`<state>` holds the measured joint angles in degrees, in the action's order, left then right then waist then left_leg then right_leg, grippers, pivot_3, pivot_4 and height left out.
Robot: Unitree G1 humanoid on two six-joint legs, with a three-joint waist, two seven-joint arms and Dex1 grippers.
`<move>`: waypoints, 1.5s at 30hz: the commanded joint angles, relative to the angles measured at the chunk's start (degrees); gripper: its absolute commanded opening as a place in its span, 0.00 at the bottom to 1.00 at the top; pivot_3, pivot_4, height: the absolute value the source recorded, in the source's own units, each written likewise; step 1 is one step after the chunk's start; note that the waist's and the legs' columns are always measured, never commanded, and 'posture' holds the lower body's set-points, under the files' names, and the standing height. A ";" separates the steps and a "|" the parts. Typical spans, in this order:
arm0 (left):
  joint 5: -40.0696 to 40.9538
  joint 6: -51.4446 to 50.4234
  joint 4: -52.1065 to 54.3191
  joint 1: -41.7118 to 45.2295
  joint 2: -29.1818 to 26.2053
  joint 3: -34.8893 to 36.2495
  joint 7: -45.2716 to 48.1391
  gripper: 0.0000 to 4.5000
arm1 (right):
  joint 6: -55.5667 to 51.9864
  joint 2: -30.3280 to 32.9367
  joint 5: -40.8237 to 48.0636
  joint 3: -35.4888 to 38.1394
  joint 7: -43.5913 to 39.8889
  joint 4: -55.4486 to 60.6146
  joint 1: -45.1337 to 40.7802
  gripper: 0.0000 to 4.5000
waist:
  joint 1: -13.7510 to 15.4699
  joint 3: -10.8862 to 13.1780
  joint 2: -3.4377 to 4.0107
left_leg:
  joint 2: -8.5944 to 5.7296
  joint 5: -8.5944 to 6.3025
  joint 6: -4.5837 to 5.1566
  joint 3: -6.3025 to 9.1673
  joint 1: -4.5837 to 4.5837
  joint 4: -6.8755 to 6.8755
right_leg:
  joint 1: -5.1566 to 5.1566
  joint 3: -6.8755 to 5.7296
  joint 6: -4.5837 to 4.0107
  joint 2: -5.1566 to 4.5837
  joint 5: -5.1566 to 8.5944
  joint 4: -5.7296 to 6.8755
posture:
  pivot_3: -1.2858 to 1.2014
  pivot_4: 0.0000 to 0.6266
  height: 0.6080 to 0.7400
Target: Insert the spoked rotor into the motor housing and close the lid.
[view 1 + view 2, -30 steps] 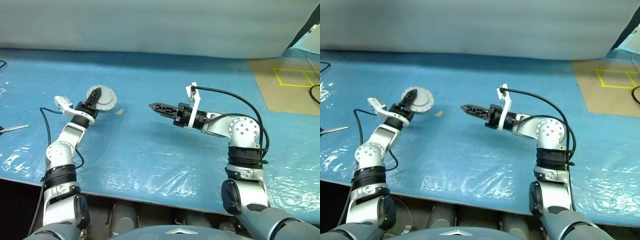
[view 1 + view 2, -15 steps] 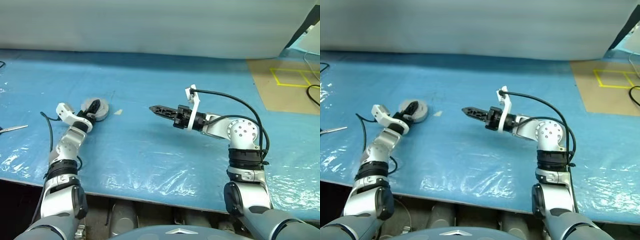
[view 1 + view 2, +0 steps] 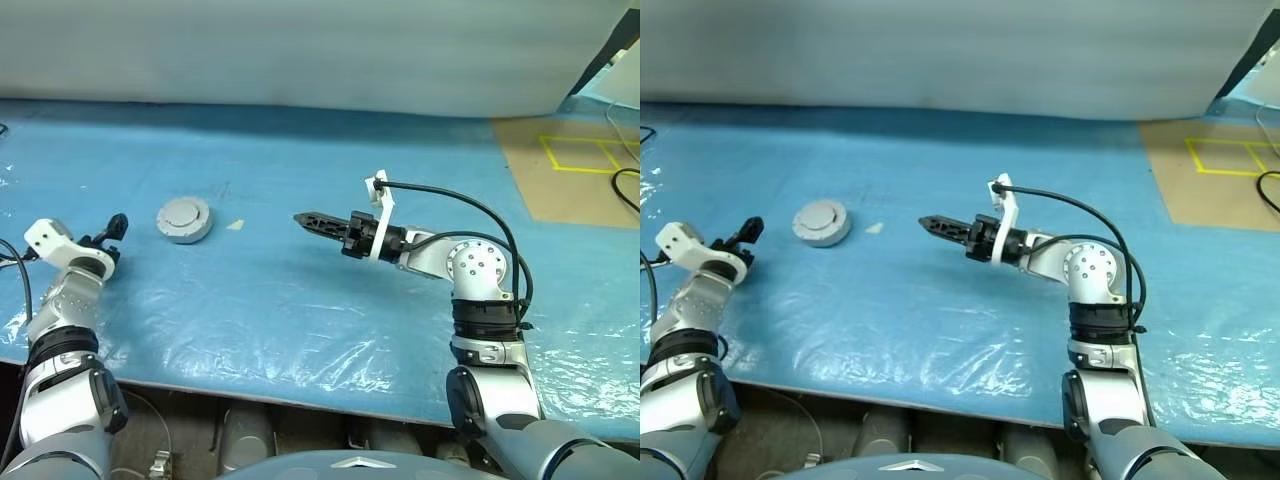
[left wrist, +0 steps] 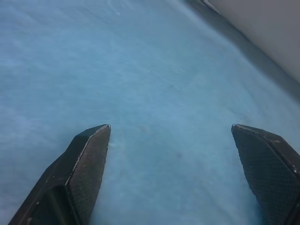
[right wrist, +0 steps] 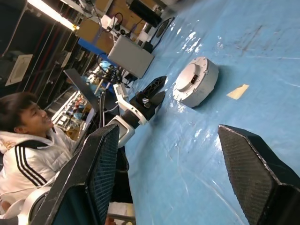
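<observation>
The motor housing point(image 3: 184, 220) sits on the blue sheet as a closed round grey puck, its lid point(image 3: 185, 212) lying flat on top with the plain grey face up. The spoked rotor is hidden. My left gripper point(image 3: 113, 227) hovers well to the left of the housing, open and empty, with only blue sheet between its fingers point(image 4: 89, 154). My right gripper point(image 3: 304, 218) points left from mid-table, a good gap right of the housing point(image 5: 196, 82), open with nothing between its fingers point(image 5: 101, 164).
A small tan scrap point(image 3: 236, 224) lies just right of the housing. A brown board with yellow tape point(image 3: 575, 165) covers the far right. A pale wall point(image 3: 300, 50) backs the table. A person in a white jacket point(image 5: 33, 145) sits beyond the table's left end.
The housing went from being held up in my left gripper to sitting on the blue sheet. My left gripper opened and swung away to the left. The right arm stayed put.
</observation>
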<state>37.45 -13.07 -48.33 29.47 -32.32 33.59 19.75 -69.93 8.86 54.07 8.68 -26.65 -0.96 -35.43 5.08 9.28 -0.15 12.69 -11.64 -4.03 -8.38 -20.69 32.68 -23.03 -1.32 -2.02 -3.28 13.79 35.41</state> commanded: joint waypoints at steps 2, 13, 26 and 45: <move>6.00 -5.32 16.64 -3.72 -0.01 2.03 6.46 0.97 | 2.64 2.03 -0.47 -0.47 -2.76 2.14 -0.64 0.78 | 0.52 0.00 -0.10 | 0.04 0.00 0.00 0.00 -0.08 0.01 | -0.03 -0.06 -0.01 0.00 0.01 0.00 | 0.52 0.24 1.00; 25.14 -32.00 60.56 -13.04 -2.49 -9.17 16.52 0.97 | 20.56 15.29 -13.25 -5.82 -13.04 8.72 2.78 0.78 | 0.47 0.02 -0.14 | 0.06 0.00 0.00 -0.03 -0.22 0.05 | -0.18 -0.07 -0.07 0.01 0.03 0.07 | 0.52 0.24 1.00; 8.43 -25.45 63.12 -13.83 -0.47 -30.74 27.38 0.97 | 30.10 17.59 -23.33 -13.23 -16.92 10.50 6.70 0.78 | -0.52 0.03 -0.10 | 0.06 0.01 0.03 -0.11 -0.20 0.01 | -0.27 0.08 -0.06 0.09 0.03 0.06 | 0.52 0.24 1.00; 3.42 -22.00 60.24 -12.39 -0.11 -28.82 28.37 0.99 | 30.30 17.68 -25.91 -14.00 -17.12 9.43 6.79 0.81 | -0.92 0.03 -0.09 | 0.04 0.01 0.04 -0.11 -0.18 0.06 | -0.24 0.10 -0.07 0.07 0.03 0.11 | 0.52 0.24 1.00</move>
<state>41.40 -36.23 11.67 16.09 -32.29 3.35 48.22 -40.13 26.39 28.42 -5.47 -43.64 7.55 -28.19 4.17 9.31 -0.25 12.74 -11.63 -3.99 -8.49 -20.87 32.74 -23.27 -1.22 -2.09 -3.21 13.82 35.54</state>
